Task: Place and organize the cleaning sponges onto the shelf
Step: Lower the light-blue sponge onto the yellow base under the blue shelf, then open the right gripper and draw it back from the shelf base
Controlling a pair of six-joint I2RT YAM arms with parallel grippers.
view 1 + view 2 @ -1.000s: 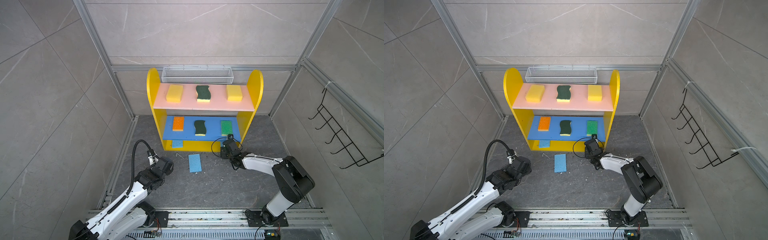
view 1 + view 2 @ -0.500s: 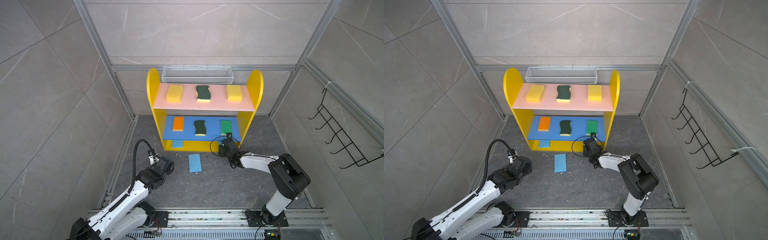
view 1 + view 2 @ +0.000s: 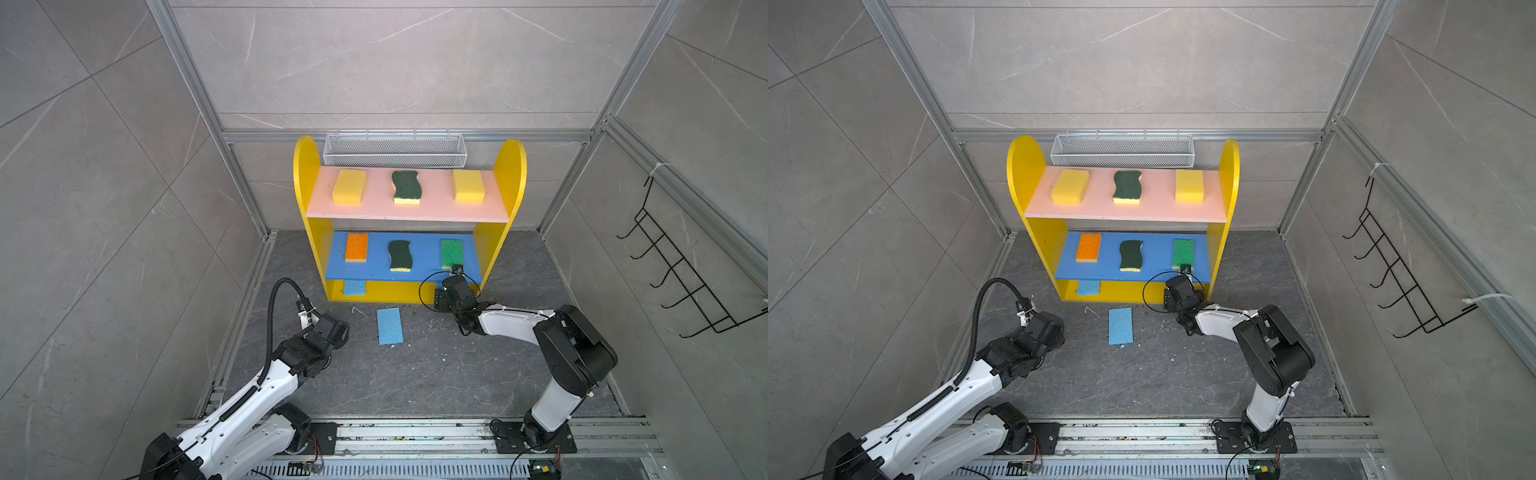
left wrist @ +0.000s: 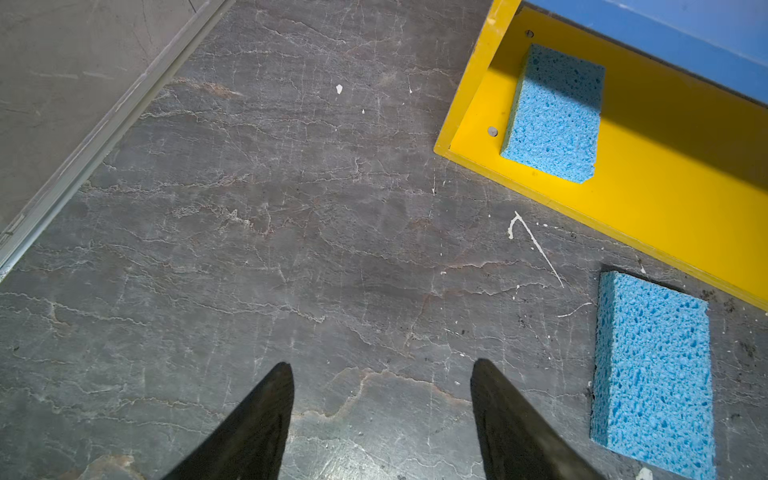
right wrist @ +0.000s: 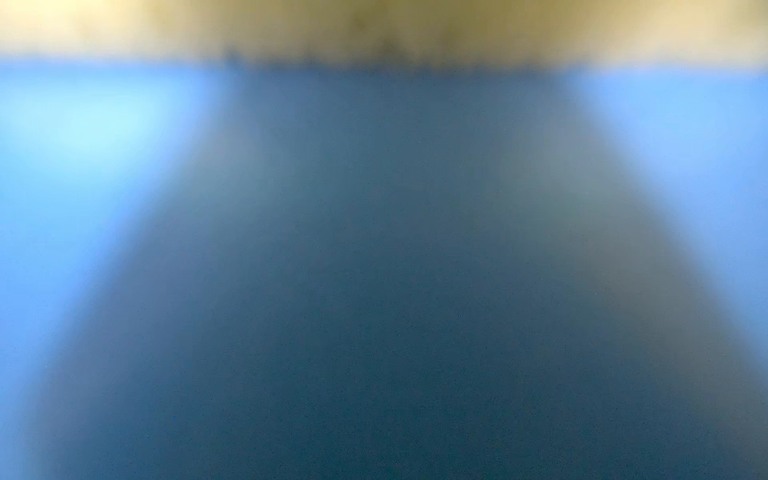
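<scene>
Top views: left arm [image 3: 249, 399] crouched low, lower left; right arm [image 3: 511, 324] stretched flat, wrist at the small yellow shelf unit [image 3: 307, 174] base; right fingers hidden, grip cannot be told.
Left wrist: left fingers [image 4: 257, 424] spread, empty; thin light-blue sponge [image 4: 652, 374] on dark worktop [image 4: 291, 208], lower right.
Right wrist: blue-and-yellow blur.

Left arm [image 3: 257, 399], right arm [image 3: 507, 322]: white shells, black joints, black cables; left hand [image 4: 381, 362] dark, tapered.

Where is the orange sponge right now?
In both top views the orange sponge lies flat at the left end of the blue lower board, with the wavy dark-green scourer next to it on the right.
</scene>
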